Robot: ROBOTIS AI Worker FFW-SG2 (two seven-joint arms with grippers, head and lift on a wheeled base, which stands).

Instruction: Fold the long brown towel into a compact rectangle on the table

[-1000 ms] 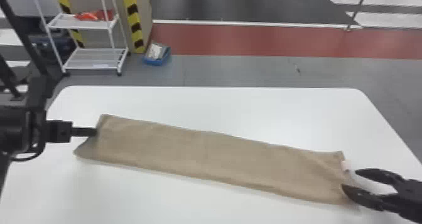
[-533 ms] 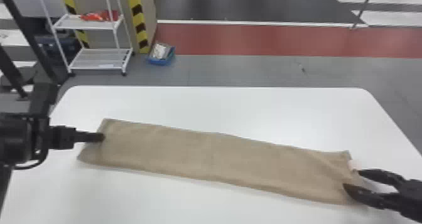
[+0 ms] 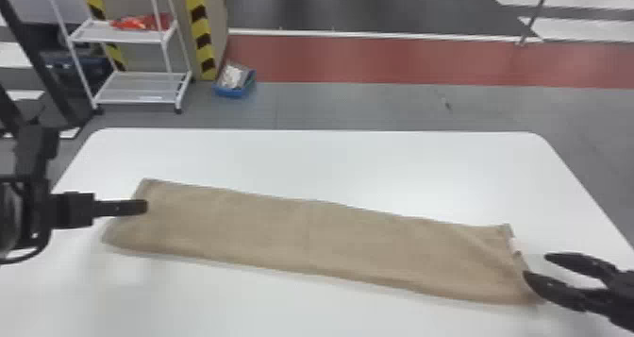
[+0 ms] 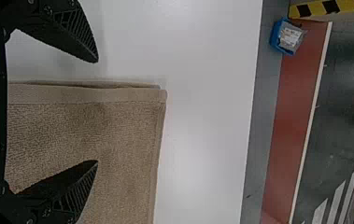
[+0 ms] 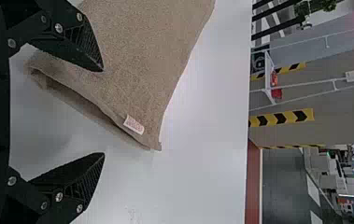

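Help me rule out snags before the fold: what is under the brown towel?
The brown towel lies on the white table, visible along its edges; anything beneath the cloth is covered.

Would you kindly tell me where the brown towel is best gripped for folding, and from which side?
I would pinch the short left edge of the towel, coming from the left: it is hemmed and fairly straight, and the open left end effector straddles it.

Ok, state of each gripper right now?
Left gripper: open, holding nothing, at the towel's left end.
Right gripper: open, holding nothing, at its right end.
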